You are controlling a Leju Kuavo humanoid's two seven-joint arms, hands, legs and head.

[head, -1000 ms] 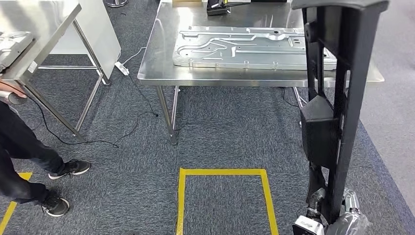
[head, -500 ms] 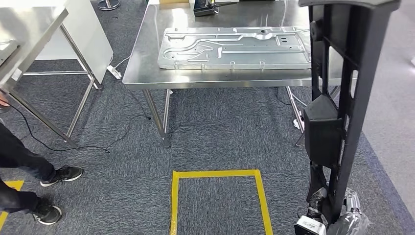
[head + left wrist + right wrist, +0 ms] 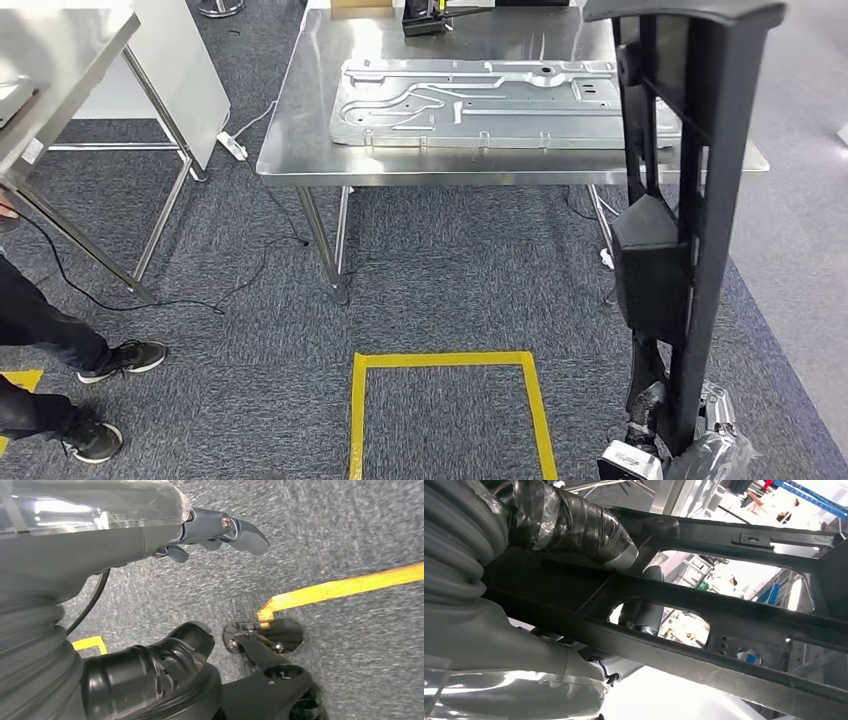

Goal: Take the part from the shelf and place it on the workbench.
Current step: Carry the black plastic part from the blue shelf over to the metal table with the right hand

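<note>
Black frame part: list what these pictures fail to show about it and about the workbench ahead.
- Black frame part: its top is cut off by the head view's upper edge.
- Right hand: the part hides most of its fingers in the right wrist view.
- Workbench: its far side is cut off by the top edge, a stretch near its right end hidden behind the part.
- Stamped metal panel: its right end is behind the part.

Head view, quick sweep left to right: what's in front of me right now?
Person's shoes → side table legs → power strip → yellow floor square → black part held upright in the right hand.
</note>
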